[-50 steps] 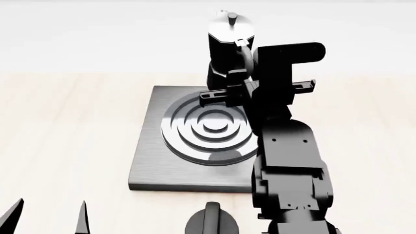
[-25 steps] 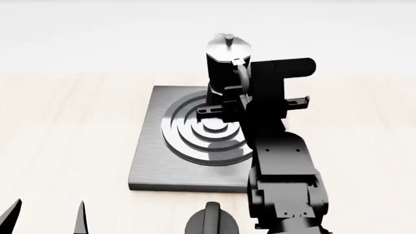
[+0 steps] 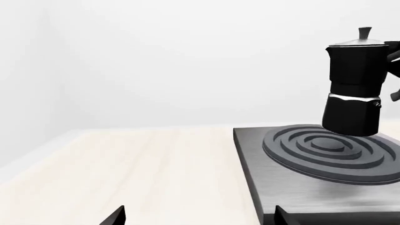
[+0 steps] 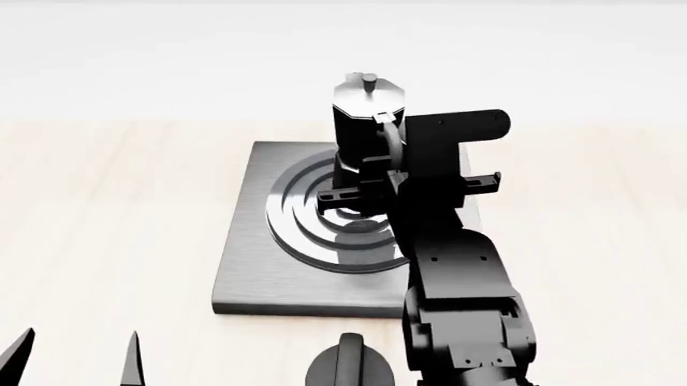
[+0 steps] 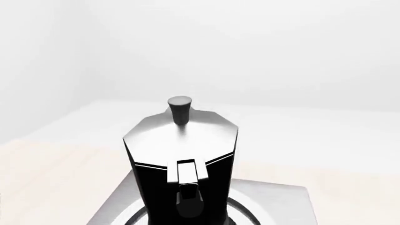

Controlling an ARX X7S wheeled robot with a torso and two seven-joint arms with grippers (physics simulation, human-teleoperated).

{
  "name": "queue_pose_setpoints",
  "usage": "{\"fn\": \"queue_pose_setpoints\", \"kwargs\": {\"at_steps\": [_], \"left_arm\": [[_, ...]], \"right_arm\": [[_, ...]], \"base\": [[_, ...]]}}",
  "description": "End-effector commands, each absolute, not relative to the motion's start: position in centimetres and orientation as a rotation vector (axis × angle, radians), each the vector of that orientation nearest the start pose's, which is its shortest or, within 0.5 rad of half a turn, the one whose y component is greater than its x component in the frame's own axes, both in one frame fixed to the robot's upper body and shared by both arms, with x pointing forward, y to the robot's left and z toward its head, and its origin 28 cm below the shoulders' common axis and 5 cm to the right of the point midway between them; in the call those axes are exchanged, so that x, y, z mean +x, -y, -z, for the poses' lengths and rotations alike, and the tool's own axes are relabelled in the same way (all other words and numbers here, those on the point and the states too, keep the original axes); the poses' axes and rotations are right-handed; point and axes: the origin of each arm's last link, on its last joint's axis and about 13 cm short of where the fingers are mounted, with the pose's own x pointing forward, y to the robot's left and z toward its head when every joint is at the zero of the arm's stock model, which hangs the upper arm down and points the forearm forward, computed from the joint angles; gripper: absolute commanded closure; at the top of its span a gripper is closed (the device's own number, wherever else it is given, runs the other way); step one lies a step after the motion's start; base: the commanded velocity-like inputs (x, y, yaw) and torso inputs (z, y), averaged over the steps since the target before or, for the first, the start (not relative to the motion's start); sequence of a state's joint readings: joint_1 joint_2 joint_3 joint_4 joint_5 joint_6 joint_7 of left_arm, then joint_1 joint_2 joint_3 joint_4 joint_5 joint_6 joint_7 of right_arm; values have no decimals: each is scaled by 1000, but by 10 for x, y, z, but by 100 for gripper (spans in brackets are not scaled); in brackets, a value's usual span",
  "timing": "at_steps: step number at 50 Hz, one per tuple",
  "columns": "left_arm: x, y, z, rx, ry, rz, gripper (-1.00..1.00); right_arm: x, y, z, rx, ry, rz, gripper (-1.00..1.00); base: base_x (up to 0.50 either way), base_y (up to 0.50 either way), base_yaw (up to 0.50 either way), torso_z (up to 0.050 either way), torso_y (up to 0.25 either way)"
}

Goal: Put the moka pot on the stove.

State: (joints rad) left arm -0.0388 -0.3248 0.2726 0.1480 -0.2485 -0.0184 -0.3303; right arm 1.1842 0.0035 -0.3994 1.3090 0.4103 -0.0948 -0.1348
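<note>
Right claw (image 4: pixel 388 165) clamped on unmarked moka pot (image 4: pixel 365 129), above stove (image 4: pixel 252 241) burner rings

moka pot (image 4: pixel 368 121): carried nearer, now over stove (image 4: pixel 244 241) burner | right claw (image 4: pixel 378 173): drawn back with it

In the head view the right arm (image 4: pixel 456 273) hides the stove's (image 4: pixel 252 257) 3 o'clock side and the moka pot's (image 4: pixel 359 133) base. At 6 o'clock, the knob (image 4: pixel 349 368) and the left gripper (image 4: pixel 76 360) are cut off.
</note>
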Motion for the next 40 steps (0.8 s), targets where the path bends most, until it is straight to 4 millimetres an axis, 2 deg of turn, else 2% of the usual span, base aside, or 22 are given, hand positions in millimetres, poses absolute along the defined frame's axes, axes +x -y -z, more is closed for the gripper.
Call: {"fn": "queue_pose_setpoints", "kwargs": {"at_steps": [1, 40], "left_arm": [[213, -221, -49, 21, 123, -21, -100], [213, -222, -51, 19, 126, -23, -100]], "right_arm": [[419, 80, -137, 43, -38, -234, 100], [416, 81, -127, 45, -72, -221, 100]], "base": [[0, 0, 0, 0, 0], [0, 0, 0, 0, 1]]}}
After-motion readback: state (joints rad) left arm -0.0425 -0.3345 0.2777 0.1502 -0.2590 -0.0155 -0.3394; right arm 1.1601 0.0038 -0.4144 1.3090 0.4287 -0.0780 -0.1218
